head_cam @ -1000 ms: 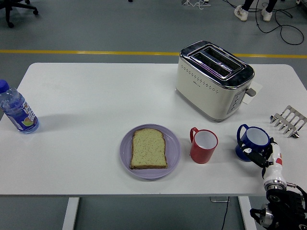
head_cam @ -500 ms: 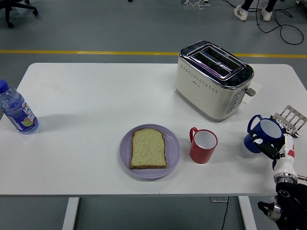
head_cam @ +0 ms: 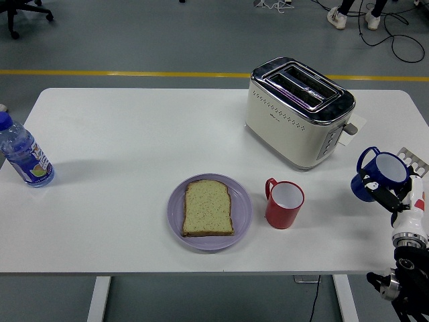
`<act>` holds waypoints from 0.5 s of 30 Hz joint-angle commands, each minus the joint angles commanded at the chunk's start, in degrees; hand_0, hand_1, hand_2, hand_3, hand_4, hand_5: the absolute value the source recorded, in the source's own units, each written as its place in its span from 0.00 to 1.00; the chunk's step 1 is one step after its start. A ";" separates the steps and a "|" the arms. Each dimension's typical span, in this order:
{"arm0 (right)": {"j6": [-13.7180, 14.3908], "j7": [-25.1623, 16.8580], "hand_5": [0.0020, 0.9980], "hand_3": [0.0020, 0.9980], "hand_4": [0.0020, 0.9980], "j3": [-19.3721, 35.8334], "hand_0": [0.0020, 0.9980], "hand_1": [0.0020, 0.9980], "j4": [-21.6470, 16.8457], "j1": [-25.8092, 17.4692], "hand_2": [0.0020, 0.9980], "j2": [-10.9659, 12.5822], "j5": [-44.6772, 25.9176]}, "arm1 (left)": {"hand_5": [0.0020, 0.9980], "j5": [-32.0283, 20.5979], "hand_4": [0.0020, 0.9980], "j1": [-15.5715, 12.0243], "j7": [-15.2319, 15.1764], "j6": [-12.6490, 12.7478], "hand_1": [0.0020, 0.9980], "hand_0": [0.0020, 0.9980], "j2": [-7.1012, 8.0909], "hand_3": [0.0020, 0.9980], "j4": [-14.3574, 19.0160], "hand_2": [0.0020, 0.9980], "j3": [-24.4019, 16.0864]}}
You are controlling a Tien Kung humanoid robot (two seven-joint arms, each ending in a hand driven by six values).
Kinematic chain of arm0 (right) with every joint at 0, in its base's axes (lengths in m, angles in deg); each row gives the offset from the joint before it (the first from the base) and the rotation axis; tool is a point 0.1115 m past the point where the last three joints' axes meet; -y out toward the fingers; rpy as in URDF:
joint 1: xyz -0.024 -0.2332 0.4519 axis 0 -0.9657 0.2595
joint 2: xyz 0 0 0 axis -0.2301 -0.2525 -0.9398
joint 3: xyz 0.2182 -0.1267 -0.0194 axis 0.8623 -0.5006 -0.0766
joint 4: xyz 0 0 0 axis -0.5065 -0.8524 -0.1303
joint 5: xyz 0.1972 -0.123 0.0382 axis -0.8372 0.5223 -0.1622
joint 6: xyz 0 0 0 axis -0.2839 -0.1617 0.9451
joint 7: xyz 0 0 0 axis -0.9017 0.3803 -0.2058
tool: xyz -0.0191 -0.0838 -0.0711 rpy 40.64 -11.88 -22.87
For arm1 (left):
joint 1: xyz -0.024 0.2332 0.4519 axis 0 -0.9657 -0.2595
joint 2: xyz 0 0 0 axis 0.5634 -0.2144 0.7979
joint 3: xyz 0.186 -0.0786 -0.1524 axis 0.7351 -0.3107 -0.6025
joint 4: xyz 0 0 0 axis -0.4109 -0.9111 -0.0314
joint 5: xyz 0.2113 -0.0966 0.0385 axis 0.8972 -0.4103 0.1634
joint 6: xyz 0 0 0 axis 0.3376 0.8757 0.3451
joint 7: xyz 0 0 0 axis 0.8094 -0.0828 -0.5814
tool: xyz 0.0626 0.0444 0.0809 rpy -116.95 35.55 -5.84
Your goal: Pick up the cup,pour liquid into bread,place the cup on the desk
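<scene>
Since earlier frames: glossy blue ceramic cup raised off white table, shifted toward right edge of frame. Cup pinched by fingers of right hand, held clear of tabletop. Bread slice on lilac plate located far left of cup, at lower centre; red mug lies between. Leftward carry judged next. Left hand not visible.
</scene>
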 joint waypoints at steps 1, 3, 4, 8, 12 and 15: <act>0.12 0.78 0.02 0.57 0.80 0.14 0.30 0.36 -1.04 0.05 0.53 0.29 0.97 | 0.84 0.04 0.33 0.02 -0.01 0.01 0.65 0.64 0.02 0.56 0.00 0.66 -0.09; 0.34 2.16 0.02 0.57 0.80 0.19 0.30 0.36 -2.77 0.20 0.53 0.80 2.49 | 0.84 0.04 0.33 0.05 0.00 0.01 0.65 0.64 0.04 0.56 -0.01 0.66 -0.14; 0.42 2.68 0.02 0.55 0.79 0.17 0.27 0.32 -3.40 0.26 0.52 0.97 2.98 | 0.84 0.03 0.33 0.05 0.00 0.01 0.65 0.64 0.04 0.56 -0.01 0.66 -0.14; 0.65 6.64 0.02 0.55 0.79 -0.39 0.27 0.32 -6.80 0.92 0.52 2.28 5.92 | 0.84 0.00 0.33 0.06 0.01 -0.01 0.65 0.64 0.07 0.56 -0.01 0.66 -0.14; 0.47 12.05 0.02 0.54 0.75 -1.87 0.22 0.27 -10.82 1.96 0.51 3.95 8.77 | 0.84 -0.01 0.33 0.14 0.02 -0.02 0.65 0.64 0.08 0.56 0.01 0.66 -0.17; 0.28 15.53 0.02 0.54 0.75 -3.11 0.22 0.27 -13.65 3.01 0.51 4.91 10.77 | 0.84 -0.05 0.33 0.20 0.02 -0.02 0.65 0.64 0.11 0.56 0.02 0.66 -0.17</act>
